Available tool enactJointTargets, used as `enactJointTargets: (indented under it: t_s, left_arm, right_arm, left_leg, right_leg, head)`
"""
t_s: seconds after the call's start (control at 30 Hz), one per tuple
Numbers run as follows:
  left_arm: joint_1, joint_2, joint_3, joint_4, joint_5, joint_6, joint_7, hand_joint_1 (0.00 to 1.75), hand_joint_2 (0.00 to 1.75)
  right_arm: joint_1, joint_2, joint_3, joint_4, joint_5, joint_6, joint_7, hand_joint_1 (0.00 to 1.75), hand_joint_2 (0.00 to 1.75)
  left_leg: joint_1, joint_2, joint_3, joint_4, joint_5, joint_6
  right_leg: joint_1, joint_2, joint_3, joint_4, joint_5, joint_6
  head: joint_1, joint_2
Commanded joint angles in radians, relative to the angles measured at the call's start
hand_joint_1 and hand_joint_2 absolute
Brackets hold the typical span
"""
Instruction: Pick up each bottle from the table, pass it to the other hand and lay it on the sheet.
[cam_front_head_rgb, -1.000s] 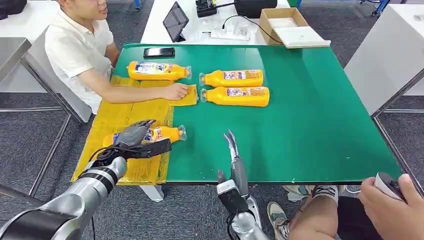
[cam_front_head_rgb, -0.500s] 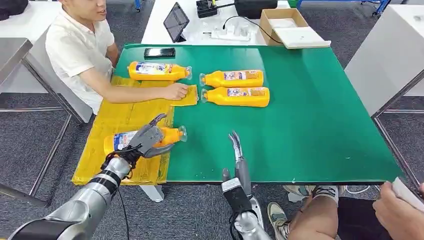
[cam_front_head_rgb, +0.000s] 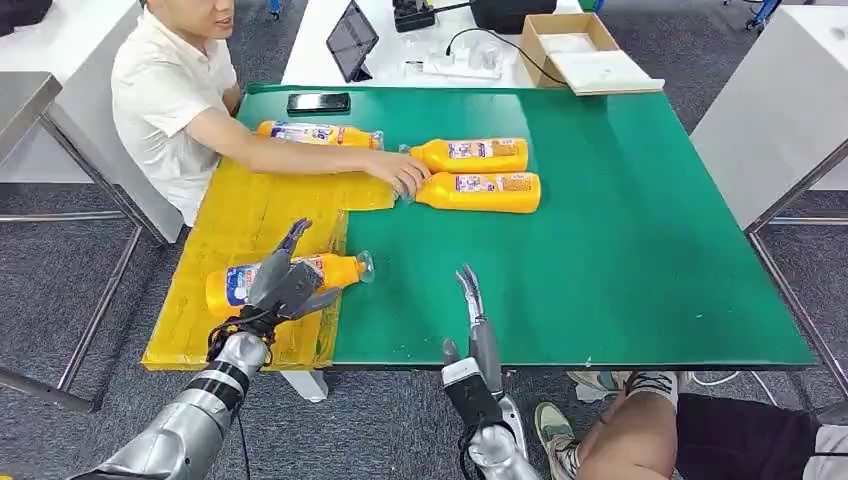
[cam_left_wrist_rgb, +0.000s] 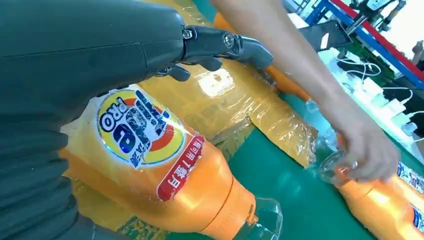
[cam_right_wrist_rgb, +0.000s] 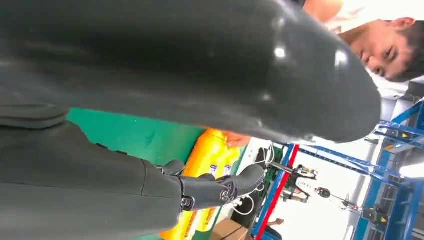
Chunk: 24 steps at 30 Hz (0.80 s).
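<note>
An orange bottle (cam_front_head_rgb: 338, 269) with a clear cap lies on its side on the yellow sheet (cam_front_head_rgb: 250, 215), cap toward the green table. My left hand (cam_front_head_rgb: 283, 284) hovers just over its middle with fingers spread and grips nothing. In the left wrist view the bottle (cam_left_wrist_rgb: 150, 165) lies under my raised fingers (cam_left_wrist_rgb: 225, 44). My right hand (cam_front_head_rgb: 472, 305) stands at the table's front edge, fingers straight and empty. Two more orange bottles (cam_front_head_rgb: 470, 155) (cam_front_head_rgb: 482, 192) lie side by side on the green table. A third (cam_front_head_rgb: 318, 133) lies at the sheet's far end.
A person sits at the far left; their hand (cam_front_head_rgb: 405, 175) touches the cap of the nearer of the two bottles on the table. A phone (cam_front_head_rgb: 318, 102) lies on the far edge. A tablet (cam_front_head_rgb: 351, 42) and a cardboard box (cam_front_head_rgb: 575, 50) stand on the white table behind. Someone's legs (cam_front_head_rgb: 640, 430) are at the front right.
My left hand has risen a little over the bottle on the sheet. The person's hand moved from the sheet's corner to the nearer bottle's cap.
</note>
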Motion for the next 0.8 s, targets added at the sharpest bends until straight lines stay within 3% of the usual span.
enactJointTargets:
  t_s: [0.03, 0.1, 0.13, 0.27, 0.43, 0.63, 0.8]
  left_arm:
    - [0.075, -0.006, -0.029, -0.158, 0.069, 0.116, -0.052, 0.0, 1.75]
    - [0.16, -0.008, -0.064, -0.322, 0.187, 0.063, -0.055, 0.0, 1.75]
    - [0.196, -0.012, -0.067, -0.388, 0.261, 0.007, -0.044, 0.0, 1.75]
    - [0.373, 0.005, -0.125, -0.661, 0.419, -0.07, -0.006, 0.0, 1.75]
    - [0.521, 0.011, -0.122, -0.804, 0.455, -0.038, -0.005, 0.0, 1.75]
    - [0.512, -0.009, -0.105, -0.785, 0.429, 0.025, -0.02, 0.0, 1.75]
    - [0.467, -0.016, -0.151, -0.733, 0.38, 0.037, -0.04, 0.0, 1.75]
  right_arm:
    - [-0.005, -0.004, 0.004, 0.03, 0.005, -0.021, -0.032, 0.0, 0.0]
    - [0.011, -0.025, 0.028, -0.014, 0.026, -0.062, -0.032, 0.0, 0.0]
    - [0.014, -0.039, 0.033, -0.032, 0.036, -0.076, -0.032, 0.0, 1.75]
    - [0.006, -0.138, -0.051, -0.066, 0.246, -0.233, -0.017, 0.0, 1.75]
    - [-0.006, -0.249, -0.215, -0.064, 0.542, -0.288, 0.109, 0.0, 1.75]
    - [-0.121, -0.314, -0.284, 0.135, 0.69, -0.255, 0.188, 0.0, 1.75]
    - [-0.237, -0.305, -0.254, 0.323, 0.753, -0.23, 0.222, 0.0, 1.75]
  left_leg:
    - [0.001, 0.002, 0.001, 0.0, -0.001, -0.001]
    - [0.001, 0.002, 0.002, -0.001, -0.001, -0.001]
    - [0.0, 0.002, 0.001, -0.001, -0.001, -0.001]
    - [0.0, 0.003, 0.003, -0.001, -0.002, -0.001]
    - [-0.001, 0.001, -0.001, -0.001, -0.002, 0.0]
    - [-0.001, 0.001, -0.002, 0.0, -0.003, 0.002]
    - [0.0, 0.004, 0.0, 0.0, -0.003, 0.001]
  right_leg:
    - [0.001, 0.0, 0.001, 0.0, 0.0, -0.001]
    - [0.001, 0.001, 0.001, -0.001, -0.001, -0.001]
    - [0.001, 0.0, 0.001, -0.001, -0.001, -0.001]
    - [0.0, 0.001, 0.002, -0.001, -0.002, -0.001]
    - [-0.001, 0.0, -0.001, -0.002, -0.001, 0.0]
    - [0.0, 0.0, -0.001, -0.003, 0.0, -0.001]
    - [0.001, 0.001, 0.0, -0.003, 0.0, -0.001]
  head:
    - [0.0, 0.0]
    - [0.0, 0.0]
    - [0.0, 0.0]
    - [0.0, 0.0]
    - [0.0, 0.0]
    - [0.0, 0.0]
    - [0.0, 0.0]
